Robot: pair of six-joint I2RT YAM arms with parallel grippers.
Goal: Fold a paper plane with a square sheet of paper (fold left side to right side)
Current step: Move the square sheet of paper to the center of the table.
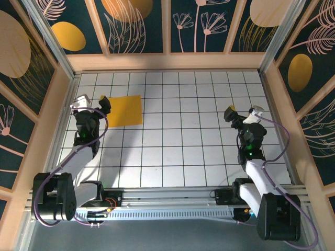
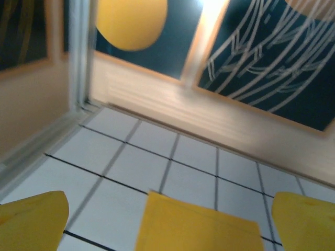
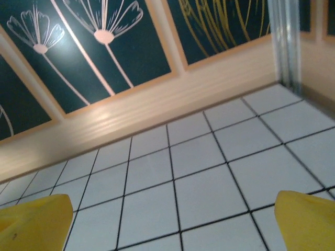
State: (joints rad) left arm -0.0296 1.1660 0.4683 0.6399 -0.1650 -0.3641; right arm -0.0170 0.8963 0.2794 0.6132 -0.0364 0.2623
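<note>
While both stand wide open and empty, the left gripper [image 1: 103, 102] hangs just beside the flat orange-yellow square sheet of paper [image 1: 123, 111] on the white gridded tabletop [image 1: 183, 136]; the right gripper [image 1: 231, 113] sits well apart; dark floral wall panels [image 1: 141, 26] surround them.

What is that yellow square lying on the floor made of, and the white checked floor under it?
The flat orange-yellow square sheet looks like thin matte paper: it lies flush and shows no shine. The white grid-lined tabletop looks smooth and slightly glossy, perhaps tile or printed board; light glints softly on it, but the lines do not settle which.
</note>
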